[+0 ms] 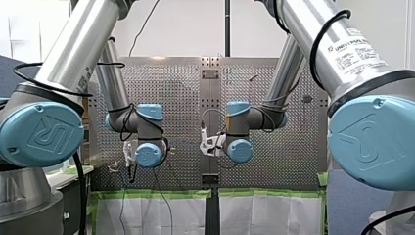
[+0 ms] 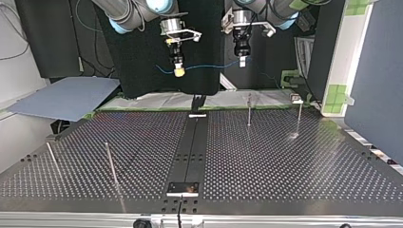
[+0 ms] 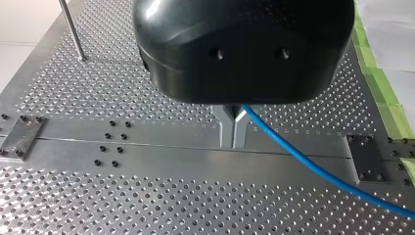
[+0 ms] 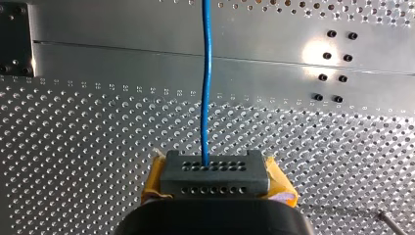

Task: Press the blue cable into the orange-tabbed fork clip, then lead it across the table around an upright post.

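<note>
Judging from how things hang, the task is at its very start. My right gripper (image 4: pixel 210 174) has its yellow pads pressed onto the blue cable (image 4: pixel 206 88), which runs straight out ahead of it; my left gripper (image 3: pixel 233 142) has its metal fingers pressed together, seemingly pinching the same cable near their root (the black housing hides the contact). In the top view the cable spans the gap between the two, both well above the perforated table (image 2: pixel 285 161), with a short tail loose past my right gripper; nothing is clipped or routed yet.

The next move calls for lowering that span into the fork clip, which I cannot pick out in any view, so locating it comes first; farther across stand upright posts (image 2: pixel 248 110) for the later lead.

The near blue joint cap (image 1: pixel 44 134) carries a UR mark; the label (image 1: pixel 355 49) on my right arm reads UNIVERSAL ROBOTS, with its smaller lines illegible.
</note>
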